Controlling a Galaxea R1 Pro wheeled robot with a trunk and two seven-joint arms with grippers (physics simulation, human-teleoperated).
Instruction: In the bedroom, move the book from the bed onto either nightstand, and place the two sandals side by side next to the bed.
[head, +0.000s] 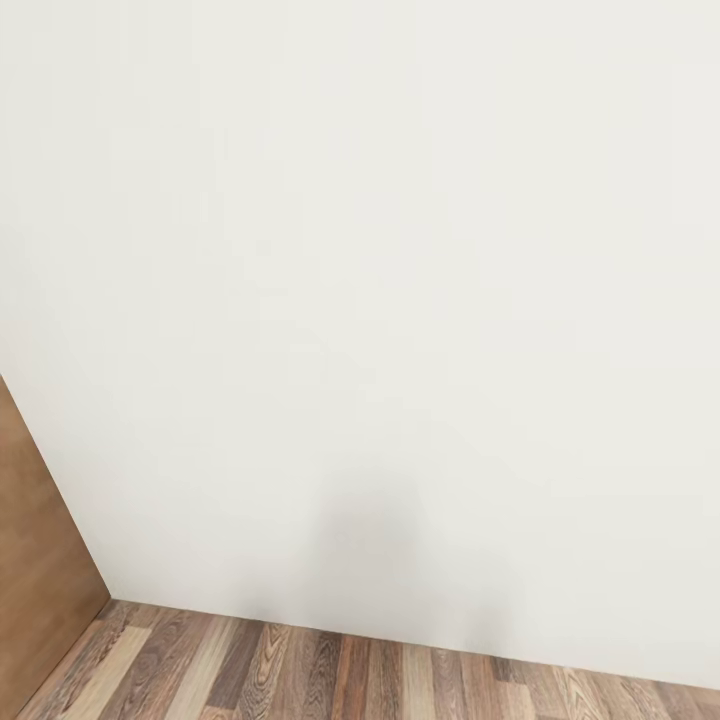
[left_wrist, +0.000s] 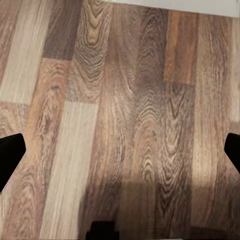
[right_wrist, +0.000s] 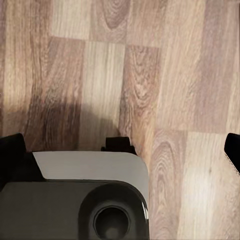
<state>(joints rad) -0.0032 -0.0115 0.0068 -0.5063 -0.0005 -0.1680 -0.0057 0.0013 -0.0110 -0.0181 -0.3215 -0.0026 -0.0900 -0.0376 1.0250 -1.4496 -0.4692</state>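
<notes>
Head view: plain white wall (head: 400, 250) of the bedroom, mixed brown wood-plank floor (head: 380, 675) along the near edge, brown wooden panel (head: 35, 560) at far left; wrist views: left gripper (left_wrist: 120, 150) and right gripper (right_wrist: 120, 150) over bare floor, jaws spread, holding nothing, robot base (right_wrist: 75, 195) beneath the right one.

Soft, even light is brightening the white wall (head: 400, 200), where a faint grey shadow is falling. Wrist views of the plank floor (left_wrist: 120, 100) are looking slightly blurred.
</notes>
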